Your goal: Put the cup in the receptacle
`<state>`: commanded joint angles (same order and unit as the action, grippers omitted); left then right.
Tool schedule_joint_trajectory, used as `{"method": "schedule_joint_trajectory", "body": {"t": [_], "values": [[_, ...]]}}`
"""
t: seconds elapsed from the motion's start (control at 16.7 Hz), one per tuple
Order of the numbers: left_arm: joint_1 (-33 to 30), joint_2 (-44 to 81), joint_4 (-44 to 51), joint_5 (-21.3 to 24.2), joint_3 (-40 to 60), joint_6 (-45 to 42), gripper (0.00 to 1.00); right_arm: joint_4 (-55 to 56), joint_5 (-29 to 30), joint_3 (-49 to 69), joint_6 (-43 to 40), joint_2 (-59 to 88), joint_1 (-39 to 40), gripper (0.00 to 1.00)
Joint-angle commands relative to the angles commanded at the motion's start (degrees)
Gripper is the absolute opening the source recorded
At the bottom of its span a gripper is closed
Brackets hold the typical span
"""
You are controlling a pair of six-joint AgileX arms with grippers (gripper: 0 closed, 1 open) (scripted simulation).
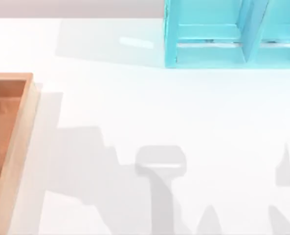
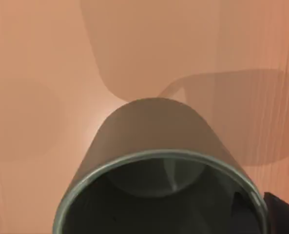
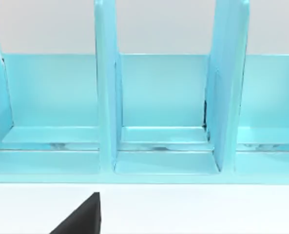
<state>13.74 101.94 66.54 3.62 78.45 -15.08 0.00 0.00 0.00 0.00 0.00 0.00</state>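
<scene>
Over the white desk's left edge, our left pincer, its grip hidden from us, carries the cup (image 2: 159, 165) rim-toward-wrist directly above the receptacle (image 1: 18, 127) floor.

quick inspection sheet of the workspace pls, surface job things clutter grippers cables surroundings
surface: white table, arm shadows across it
job's things: cup seen close in the left wrist view, over the orange-brown floor of the receptacle, which lies at the table's left edge; contact not clear
clutter: light blue divided rack at the far right
grippers: dark finger tip in the right wrist view, facing the rack
cables: nothing seen
surroundings: pale wall behind the rack
</scene>
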Motion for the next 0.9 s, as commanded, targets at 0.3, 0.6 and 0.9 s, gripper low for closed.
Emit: {"method": "schedule_joint_trajectory", "body": {"t": [0.3, 0.6, 0.9], "values": [[0.0, 0.0, 0.0, 0.0, 0.0, 0.0, 0.68, 0.0, 0.0, 0.0, 0.0, 0.0, 0.0, 1.0], [0.0, 0.0, 0.0, 0.0, 0.0, 0.0, 1.0, 0.0, 0.0, 0.0, 0.0, 0.0, 0.0, 1.0], [0.0, 0.0, 0.0, 0.0, 0.0, 0.0, 1.0, 0.0, 0.0, 0.0, 0.0, 0.0, 0.0, 1.0]]}}
